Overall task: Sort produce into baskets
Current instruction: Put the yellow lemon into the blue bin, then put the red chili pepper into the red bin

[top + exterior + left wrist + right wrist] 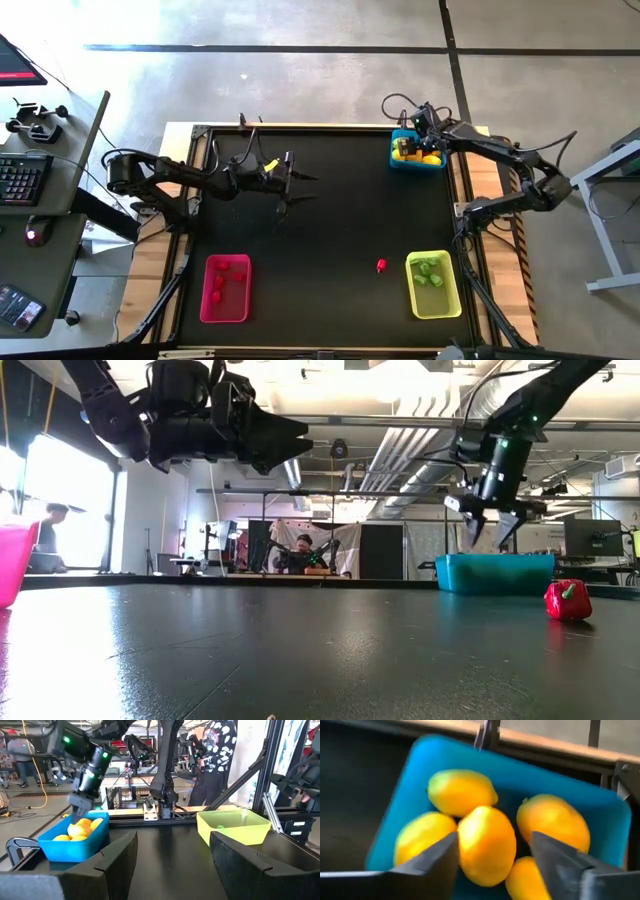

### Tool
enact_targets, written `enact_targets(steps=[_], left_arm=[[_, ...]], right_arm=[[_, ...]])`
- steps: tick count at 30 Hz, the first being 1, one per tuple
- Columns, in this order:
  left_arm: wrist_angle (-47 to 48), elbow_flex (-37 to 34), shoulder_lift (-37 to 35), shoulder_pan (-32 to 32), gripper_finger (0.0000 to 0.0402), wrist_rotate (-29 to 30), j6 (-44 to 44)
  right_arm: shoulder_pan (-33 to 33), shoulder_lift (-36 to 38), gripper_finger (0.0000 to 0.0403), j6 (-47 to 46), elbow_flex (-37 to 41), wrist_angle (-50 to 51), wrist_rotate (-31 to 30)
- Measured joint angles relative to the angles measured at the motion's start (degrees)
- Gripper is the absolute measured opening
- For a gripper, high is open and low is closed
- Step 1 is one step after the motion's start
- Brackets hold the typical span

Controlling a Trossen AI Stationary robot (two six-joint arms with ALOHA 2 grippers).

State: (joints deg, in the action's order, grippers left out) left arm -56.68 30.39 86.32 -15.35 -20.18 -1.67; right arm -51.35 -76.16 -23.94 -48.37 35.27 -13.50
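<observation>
The blue basket (418,167) stands at the table's far right and holds several yellow-orange lemons (487,845). My right gripper (407,143) hangs open just above it, fingers pointing down, one on either side of the middle lemon without touching it; in the low view it (497,535) is clear of the rim. A red piece (381,265) with a green stem lies on the mat, left of the yellow-green basket (455,285), which holds green bits. The pink-red basket (205,290) at the near left holds red bits. My left gripper (303,188) is open and empty, raised over the table's far middle.
The black mat is bare between the baskets but for the red piece. The table's frame rails run along its edges, and the blue basket sits close to the far right corner. A desk with a keyboard stands left of the table. People show in the room beyond the far edge.
</observation>
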Motion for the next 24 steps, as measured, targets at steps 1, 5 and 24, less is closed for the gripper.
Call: enact_targets(steps=[1, 5, 24], left_arm=[[0.1, 0.0, 0.0, 0.0, 0.0232, 0.0, 0.0], [0.3, 0.0, 0.0, 0.0, 0.0232, 0.0, 0.0], [3.3, 0.0, 0.0, 2.2, 0.0181, -1.0, -5.1]], right_arm=[[0.1, 0.0, 0.0237, 0.1, 0.9, -0.3, 0.0], [0.0, 0.0, 0.0113, 1.6, 4.4, -4.8, -0.1], [17.5, 13.4, 0.0003, 5.2, 3.4, 1.8, -6.8]])
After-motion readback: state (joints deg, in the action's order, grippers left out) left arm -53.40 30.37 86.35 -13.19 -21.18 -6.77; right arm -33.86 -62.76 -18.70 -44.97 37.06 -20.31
